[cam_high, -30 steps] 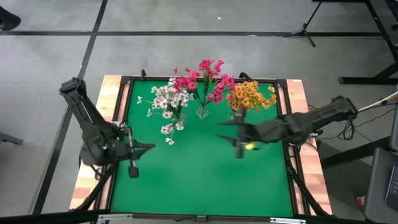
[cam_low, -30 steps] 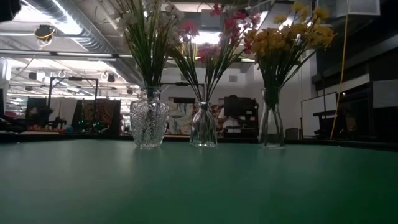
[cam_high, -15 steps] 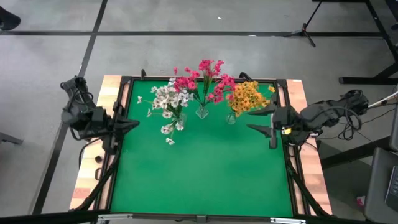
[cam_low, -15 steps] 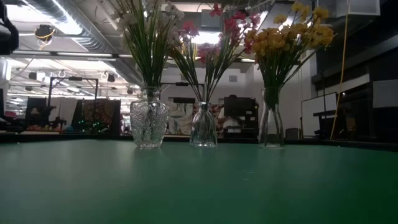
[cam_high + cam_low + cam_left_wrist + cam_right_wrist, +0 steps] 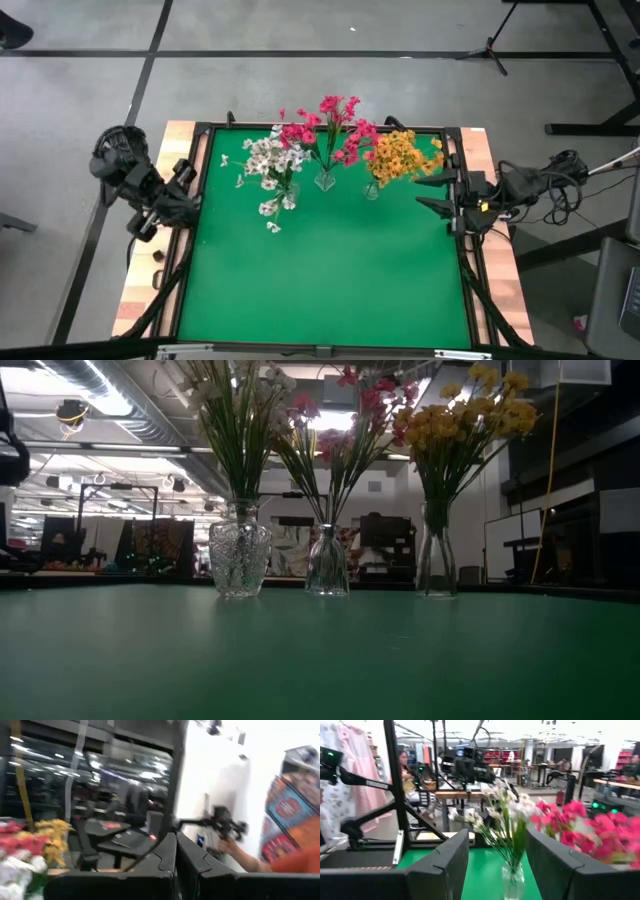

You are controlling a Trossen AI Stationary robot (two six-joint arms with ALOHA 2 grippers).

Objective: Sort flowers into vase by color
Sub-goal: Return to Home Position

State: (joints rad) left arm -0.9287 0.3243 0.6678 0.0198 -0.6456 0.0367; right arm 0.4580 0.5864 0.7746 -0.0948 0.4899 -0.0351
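**While each colour stands in its own glass, neither grip holds anything**

Looking straight down, I see three vases in a row along the back of the green table [image 5: 320,290]. The left vase [image 5: 281,186] holds the white flowers [image 5: 268,158], the middle vase [image 5: 325,181] holds the pink flowers [image 5: 327,125], and the right vase [image 5: 371,189] holds the yellow-orange flowers [image 5: 402,153]. Neighbouring bunches brush each other at the blossoms. The left gripper [image 5: 188,188] sits at the table's left edge, well apart from the vases, with its arm folded beside the table. From up here I can't quite separate its fingers. The right gripper [image 5: 424,193] sits at the right edge, near the yellow-orange bunch, with its two fingers spread and nothing between them.

At table height all three vases stand upright on the green surface. The left one is round and patterned, the middle one is small with a narrow neck, and the right one is tall and slim. Green stems fan out of each neck.

Past the left wrist, the two dark fingers lie pressed together with nothing caught between them. The three bunches show as a blur off to one side.

Past the right wrist, the fingers stand wide apart and empty. Between them I see the white flowers in their vase, with the pink blossoms just beside. People sit in the room beyond the table.
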